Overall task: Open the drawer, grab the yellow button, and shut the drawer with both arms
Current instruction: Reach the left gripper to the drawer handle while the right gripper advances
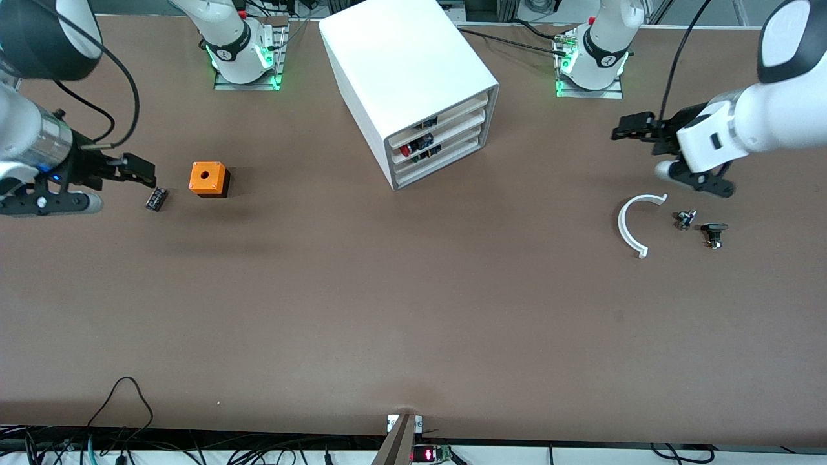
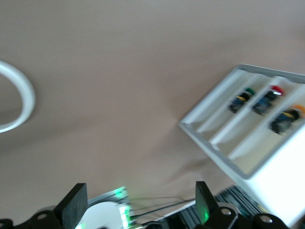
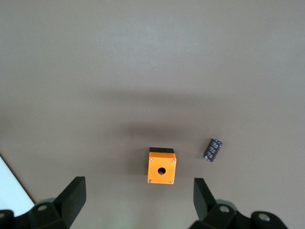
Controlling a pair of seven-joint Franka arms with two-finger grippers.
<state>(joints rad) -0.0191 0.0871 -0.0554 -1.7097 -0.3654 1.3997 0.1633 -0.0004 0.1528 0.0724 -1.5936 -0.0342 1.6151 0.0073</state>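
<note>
Left gripper point(image 1: 636, 126) hovers near the counter's point(image 1: 413, 310) left-arm edge, jaws released — right gripper point(image 1: 132, 169) likewise over the right-arm edge, both empty.

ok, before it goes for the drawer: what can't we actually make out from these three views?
- Button: left wrist view, blurred; drawer walls hide its lower body.
- Drawer unit: front view, drawer contents too small to sort; handles not discernible.
- Left gripper: wrist view's bottom edge cuts off the finger bases.
- Right gripper: same, in its wrist view.
- Small black parts beside the white arc: front view, too small to identify.
</note>
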